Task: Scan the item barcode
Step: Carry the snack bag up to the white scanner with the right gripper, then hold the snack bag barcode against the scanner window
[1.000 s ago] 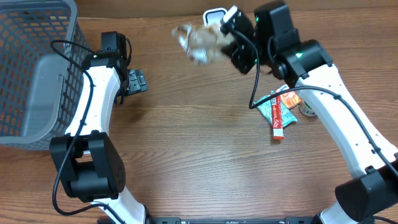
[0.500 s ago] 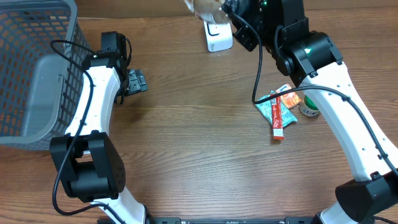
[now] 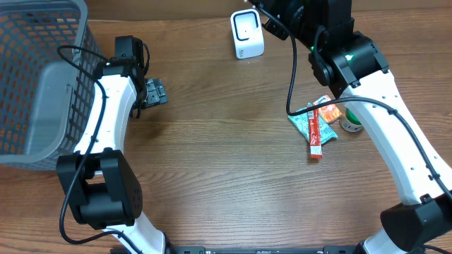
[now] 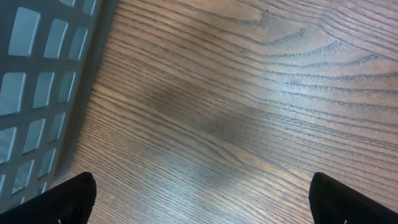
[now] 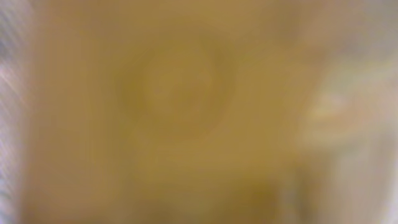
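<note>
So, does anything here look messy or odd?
The packets lie in a crooked, overlapping heap beside the right arm. The right wrist camera shows only a yellowish blur.

The table (image 3: 212,162) is brown wood, visibly grained, with a soft sheen. The basket (image 3: 35,70) is matt grey plastic lattice, the barcode scanner (image 3: 247,34) smooth white plastic, and the snack packets (image 3: 314,130) glossy film.

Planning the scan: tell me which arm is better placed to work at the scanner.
Right: the right arm is up by the white scanner; the left gripper sits open near the basket.
</note>
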